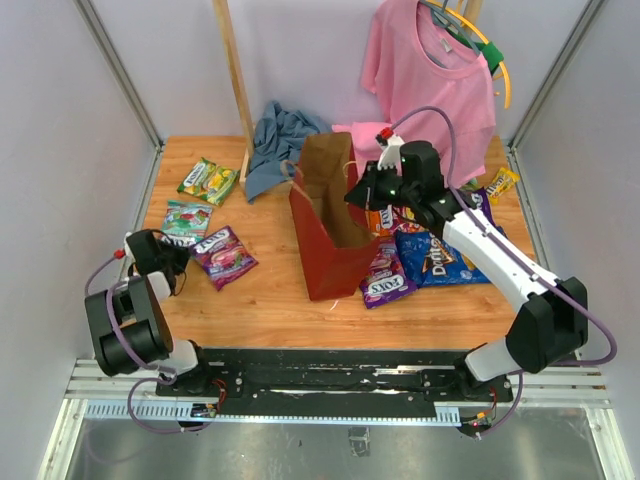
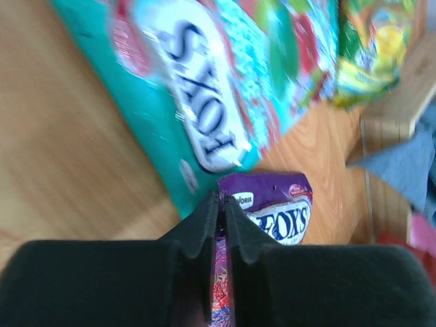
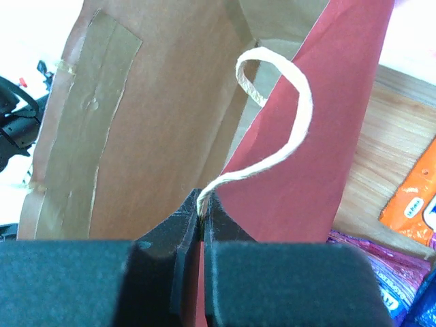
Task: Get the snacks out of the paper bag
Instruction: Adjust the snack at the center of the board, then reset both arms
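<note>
- Closest to the wrist lens, the right gripper [image 3: 202,204] has its fingers pinched narrow on the twine handle [image 3: 300,116], which curls up in a loop above them.
- The paper bag [image 1: 325,255] stands at mid-bench with its mouth open upward. It is brown inside [image 3: 157,116] and dark red outside. The right gripper [image 1: 362,192] sits at its right rim.
- Snacks lie between the bag and the right edge. The blue Doritos bag [image 1: 435,260] lies flat. The second purple packet [image 1: 385,280] touches the bag's foot. The orange packet [image 3: 412,204] is partly under the right arm. The small yellow packet [image 1: 500,183] lies near the far right corner.
- More snacks lie toward the left edge. The purple packet [image 1: 225,255] is nearest the bag. The teal packet [image 1: 185,222] is just beyond it, and the green-yellow packet is farther back.
- The left gripper [image 2: 221,204] is low over the bench by the left edge. Its fingers are pressed almost together, with a strip of the purple packet [image 2: 279,211] caught between them.
- At the far edge, the blue-grey cloth [image 1: 280,135] is heaped behind the bag, the pink shirt [image 1: 430,70] hangs above the right corner, and the wooden post [image 1: 235,80] rises beside the cloth.
</note>
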You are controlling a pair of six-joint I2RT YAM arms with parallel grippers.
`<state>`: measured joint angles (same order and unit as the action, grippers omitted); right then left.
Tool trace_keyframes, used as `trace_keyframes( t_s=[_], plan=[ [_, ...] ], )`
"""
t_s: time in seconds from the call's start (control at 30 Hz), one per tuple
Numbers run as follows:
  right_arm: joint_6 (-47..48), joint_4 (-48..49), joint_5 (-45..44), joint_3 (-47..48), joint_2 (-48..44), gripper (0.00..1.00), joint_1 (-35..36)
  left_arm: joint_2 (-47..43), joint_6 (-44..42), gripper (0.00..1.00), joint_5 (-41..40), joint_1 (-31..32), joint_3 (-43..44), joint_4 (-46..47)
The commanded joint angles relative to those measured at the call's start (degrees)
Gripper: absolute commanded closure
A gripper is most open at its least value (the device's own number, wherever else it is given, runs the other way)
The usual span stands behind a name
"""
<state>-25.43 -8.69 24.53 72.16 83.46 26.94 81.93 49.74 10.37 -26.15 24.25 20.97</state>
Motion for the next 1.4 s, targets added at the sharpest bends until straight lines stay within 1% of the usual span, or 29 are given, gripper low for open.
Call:
trace_keyframes(
  t_s=[0.0,0.03,0.1,0.13,0.23,0.27,0.33,0.53,0.57,0.6,0.63,0.7,0.73,0.77,0.83,0.9,1.0,1.03,1.07,1.2,1.37],
  plan=[
    [4.01,-3.24,-1.91,3.72,0.40,0.99,2.81,-6.27,-6.08,0.81,-0.81,5.72,2.81,-8.30],
    [4.33,-3.51,-1.71,4.22,0.85,0.99,3.28,-7.75,-6.51,0.72,-1.12,6.36,2.67,-9.40],
    [5.62,-4.27,-1.56,5.53,1.60,0.99,4.60,-9.42,-7.27,0.44,-1.47,6.64,2.60,-12.07],
    [6.17,-4.80,-1.72,6.13,1.92,0.99,5.45,-10.23,-7.67,0.36,-2.14,6.64,2.70,-13.50],
    [10.13,-8.08,-3.07,9.62,3.25,0.99,8.19,-13.49,-7.70,0.20,-5.08,6.54,2.66,-15.94],
    [11.06,-9.15,-3.71,10.62,3.67,0.99,8.89,-14.71,-7.58,0.08,-5.70,6.56,2.77,-16.44],
    [11.40,-10.03,-4.18,11.84,4.20,0.99,9.64,-16.35,-7.70,0.06,-5.88,6.55,3.81,-17.90],
    [9.98,-9.27,-3.97,11.78,5.06,0.99,9.99,-21.68,-9.19,0.06,-2.30,6.59,7.04,-21.94],
    [9.90,-9.27,-3.92,11.73,5.20,0.96,10.04,-23.17,-9.45,0.05,-1.72,6.61,7.02,-22.07],
    [9.90,-9.29,-4.12,11.63,5.24,0.90,10.06,-24.89,-9.92,0.05,-1.20,6.56,7.00,-22.34],
    [9.90,-9.26,-4.55,11.51,5.10,0.84,10.03,-26.46,-10.18,0.03,-0.82,6.55,7.03,-22.78],
    [10.00,-9.29,-5.44,11.34,4.52,0.76,10.05,-29.24,-11.09,0.00,0.00,6.59,7.62,-23.84],
    [10.37,-9.25,-5.58,11.42,4.06,0.69,10.02,-30.29,-11.59,0.00,0.65,6.63,8.05,-24.54],
    [10.82,-9.46,-5.75,11.48,3.55,0.54,10.00,-31.43,-12.22,0.00,1.61,6.61,8.76,-25.02],
    [11.88,-9.59,-6.36,11.64,1.71,0.37,10.04,-32.28,-13.42,0.00,4.50,6.64,10.07,-26.04],
    [13.09,-10.25,-7.60,12.23,0.04,0.26,10.06,-32.43,-14.70,0.00,6.17,6.60,11.85,-27.74],
    [15.09,-13.68,-9.67,15.12,-2.60,0.10,10.03,-33.31,-16.84,0.00,6.48,6.64,14.55,-31.27],
    [15.67,-15.00,-10.16,16.25,-3.58,0.02,9.98,-34.11,-17.83,0.00,6.93,6.64,15.23,-31.75],
    [16.17,-16.18,-10.72,17.40,-4.64,0.01,9.98,-35.11,-18.56,0.00,7.57,6.68,15.73,-32.05],
    [17.05,-19.22,-13.28,19.34,-9.68,0.01,9.94,-38.45,-20.41,0.00,11.08,6.72,17.90,-33.28],
    [17.23,-18.45,-17.40,15.57,-17.87,0.02,9.80,-38.63,-22.15,0.00,15.91,6.79,21.71,-35.91]
  ],
)
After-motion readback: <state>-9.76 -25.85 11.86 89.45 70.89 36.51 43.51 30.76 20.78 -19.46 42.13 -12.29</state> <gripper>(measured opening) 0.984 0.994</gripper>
